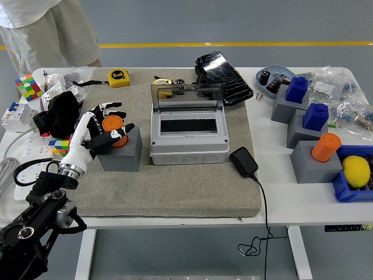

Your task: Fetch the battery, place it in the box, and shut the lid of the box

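Observation:
An orange battery (112,123) stands upright in a grey block holder (123,155) on the left of the felt mat. My left hand (119,118) has its black fingers (111,107) spread over the battery's far side and its thumb on the near side, still open around it. The grey box (189,144) sits mid-table to the right of the holder. Its clear lid (187,95) stands upright at the back, and the inside is open to view. My right hand is out of view.
A person (49,29) stands at the far left corner. A black charger (243,161) with its cable lies right of the box. A yellow tape measure (119,76), a black pouch (222,70) and a black cloth (58,111) lie nearby. Grey blocks (312,160) stand at the right.

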